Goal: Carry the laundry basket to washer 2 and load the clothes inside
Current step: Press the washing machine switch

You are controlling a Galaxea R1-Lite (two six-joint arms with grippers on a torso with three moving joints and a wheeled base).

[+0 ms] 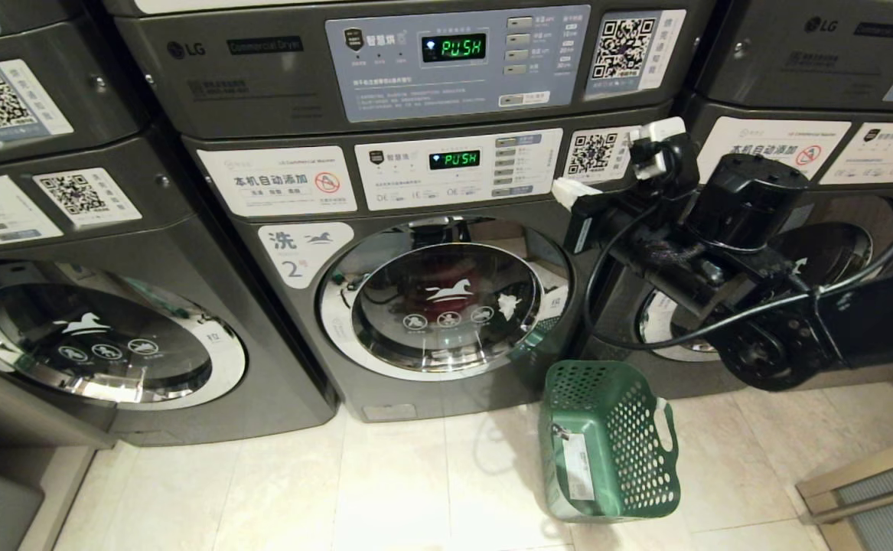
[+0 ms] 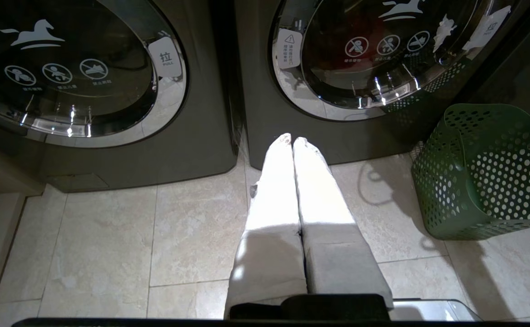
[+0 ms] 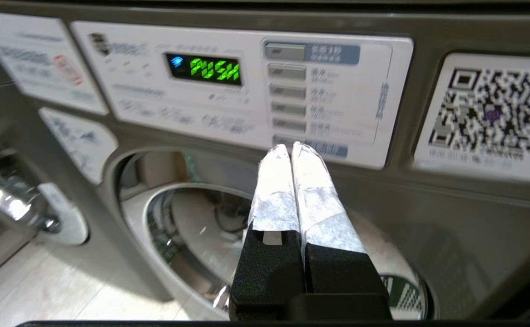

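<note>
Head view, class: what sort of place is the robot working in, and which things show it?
Most likely a self-service laundrette: a row of grey commercial machines such as washer 2, QR payment stickers on their panels, and a laundry basket on the tiled floor.

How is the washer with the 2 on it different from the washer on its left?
Washer 2 has something red showing behind its glass; the left washer looks dark inside. Washer 2 has the green laundry basket standing upright beside it; the left washer has none. Washer 2's "2" label shows; the left washer's number can't be seen. Both are dark grey, with round chrome-rimmed doors shut.
</note>
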